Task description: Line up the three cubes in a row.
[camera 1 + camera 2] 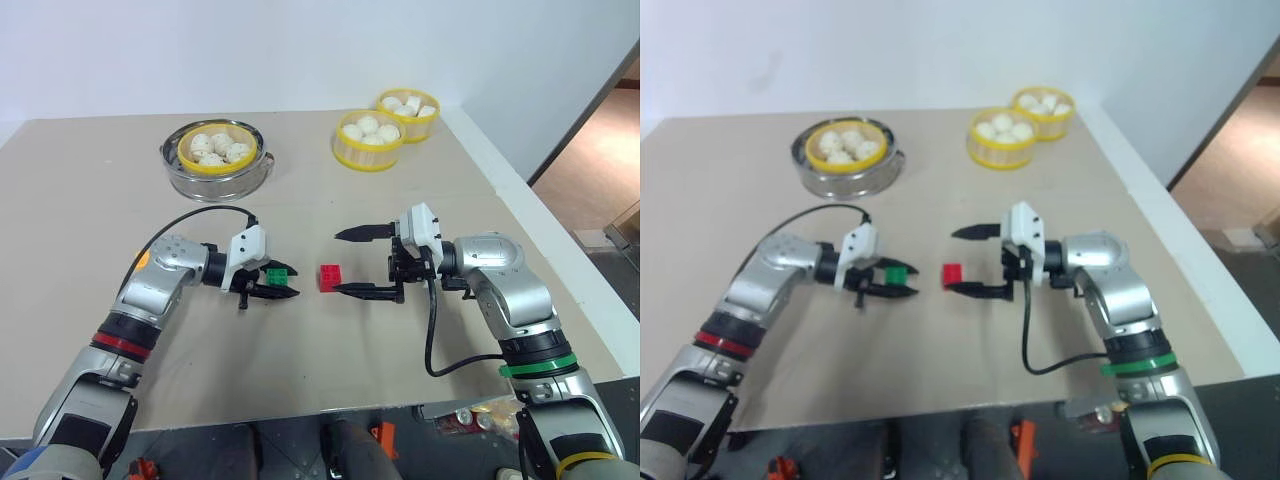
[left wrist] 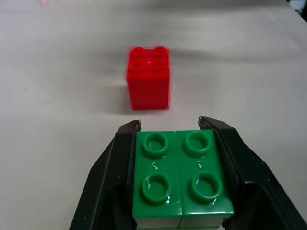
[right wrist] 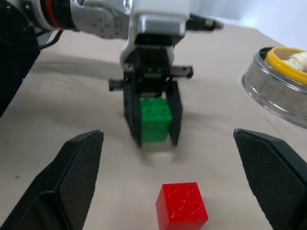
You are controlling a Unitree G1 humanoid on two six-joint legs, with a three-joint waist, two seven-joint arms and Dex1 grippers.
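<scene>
A: Starting with the tabletop (image 1: 90, 190), beige, spreading wide under everything.

B: Noting, toward the far edge, a metal pot (image 1: 215, 178) carrying a yellow-rimmed container (image 1: 217, 146) of white balls. Sitting to its right, two more yellow containers (image 1: 368, 141) (image 1: 407, 109), touching each other (each also holding white balls).

A: Moving to the arms. Reaching in from the left, the left gripper (image 1: 283, 284), clamped tight on the green cube (image 1: 276, 274). Pressing one black finger against each side of it, studs facing up in the left wrist view (image 2: 180, 177).

B: Touching the tabletop or lifted?

A: Hard telling (bottom of the cube hidden between the fingers).

B: Coming in from the right, the right gripper (image 1: 355, 262), spread wide and holding nothing. Pointing toward the left gripper, one finger (image 1: 365, 233) on the far side, the other (image 1: 368, 291) on the near side.

A: Resting on the tabletop between the two grippers, the red cube (image 1: 329, 277), upright, studs up. Lying just beside the near finger of the right gripper, not touching it as far as visible. Standing apart from the green cube, a bare gap of tabletop between them (clear in the left wrist view, red cube (image 2: 148, 77) just ahead of the green one).

B: Showing the same in the right wrist view: red cube (image 3: 182, 208) near, green cube (image 3: 155, 119) beyond it, pinched in the left gripper.
</scene>
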